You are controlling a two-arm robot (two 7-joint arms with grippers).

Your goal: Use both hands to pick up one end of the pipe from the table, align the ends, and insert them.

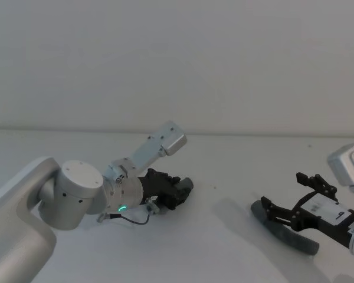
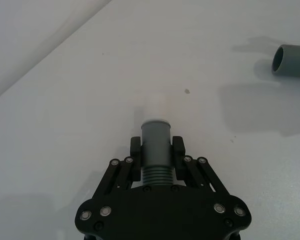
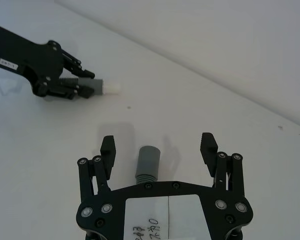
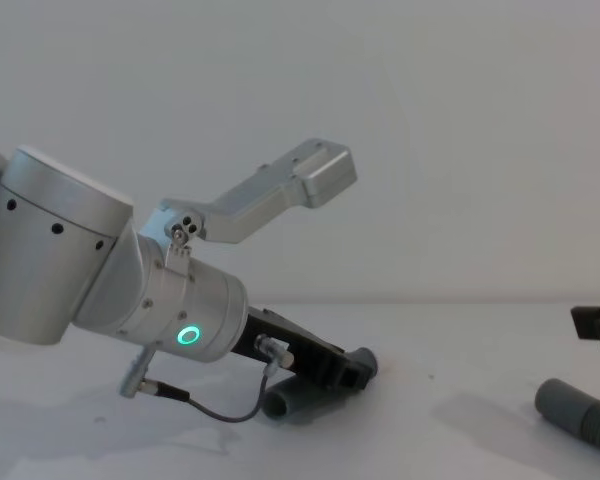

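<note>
While the left claw (image 2: 157, 146) is clenched on one pipe piece (image 2: 155, 132) low at the desk (image 1: 224, 247), the right claw (image 3: 158, 145) hangs released astride the other piece (image 3: 148, 162) lying there. Grasping, aligning and inserting remain.

A plain pale wall (image 1: 177, 59) stands at the back.

Silver arm (image 4: 60, 245), green ring light (image 4: 188, 335), black screw-studded left claw (image 2: 157, 145).

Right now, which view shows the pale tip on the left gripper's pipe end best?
The right wrist view: the pale tip stands out sideways beyond the left gripper. The left wrist view shows it faintly; head and chest views show the dark cuff.
</note>
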